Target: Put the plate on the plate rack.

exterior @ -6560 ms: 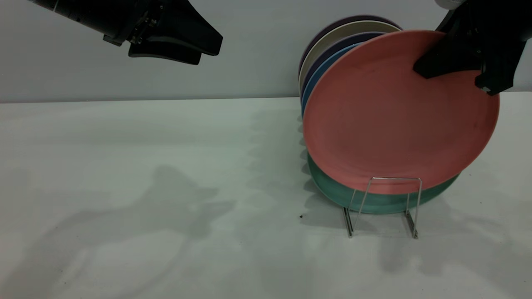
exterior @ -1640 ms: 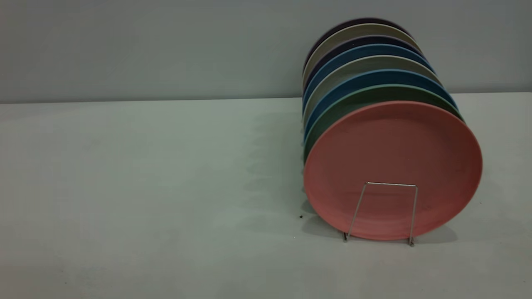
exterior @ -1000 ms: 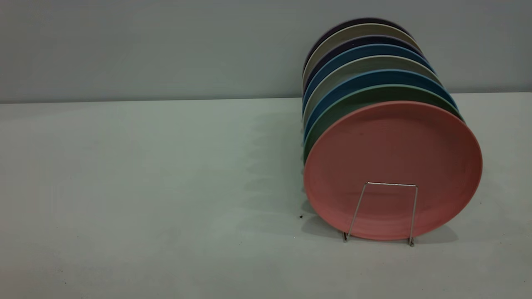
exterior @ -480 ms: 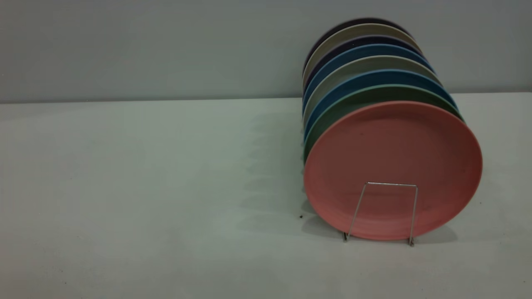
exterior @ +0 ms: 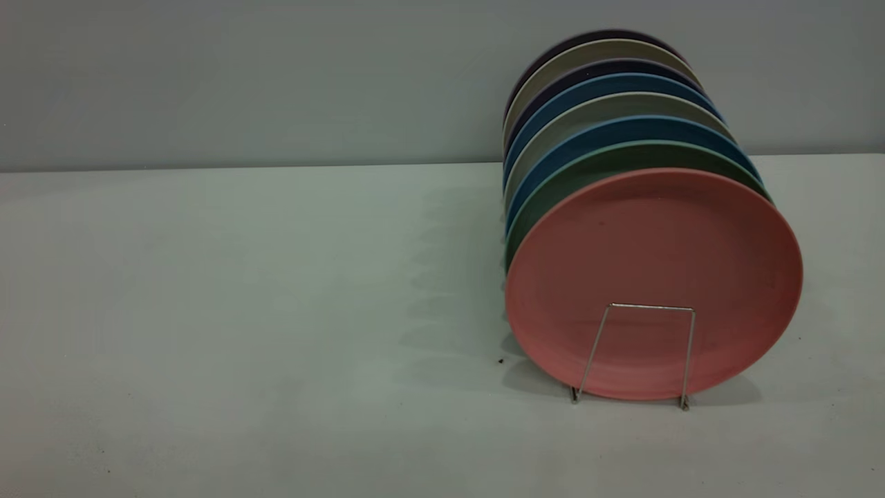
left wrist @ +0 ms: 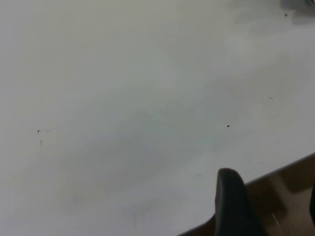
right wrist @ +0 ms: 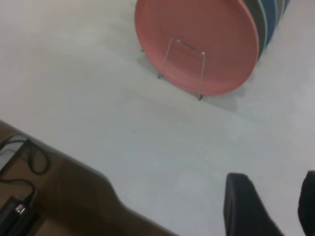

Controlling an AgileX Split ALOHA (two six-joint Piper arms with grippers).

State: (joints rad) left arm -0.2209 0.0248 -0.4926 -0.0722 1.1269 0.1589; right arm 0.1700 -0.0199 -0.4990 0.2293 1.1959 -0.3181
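While neither arm shows in the exterior view, the plate point(exterior: 653, 277) stands on edge in the plate rack point(exterior: 650, 306), toward 3 o'clock from the middle of the worktop point(exterior: 242, 311). It is the frontmost of a row of plates, its salmon-pink face turned to the camera and leaning slightly back. The rack's front wire loop crosses the lower part of that face, and the loop's two feet rest on the worktop at the plate's 6 o'clock. Just behind it, toward 12 o'clock, stands the teal-green plate point(exterior: 546, 207), then a blue plate point(exterior: 546, 169), and further grey, blue and dark ones packed close up to the wall point(exterior: 242, 76). A small dark speck point(exterior: 500, 360) lies on the worktop at the plate's 8 o'clock.

The right wrist view shows the right gripper point(right wrist: 275, 211) well apart from the rack, over bare worktop point(right wrist: 98, 98) near its edge. Its fingers point(right wrist: 243, 206) are spread with a clear gap between them, and nothing is in it. The plate point(right wrist: 216, 29) and the rack's loop point(right wrist: 188, 45) sit far off in that view, and a black cable point(right wrist: 29, 157) lies beyond the worktop's edge.

The left gripper point(left wrist: 270, 211) hangs over the worktop's point(left wrist: 123, 98) edge, away from the plates. Its fingers point(left wrist: 231, 201) are likewise parted, one in full sight and the other only a sliver, holding nothing.
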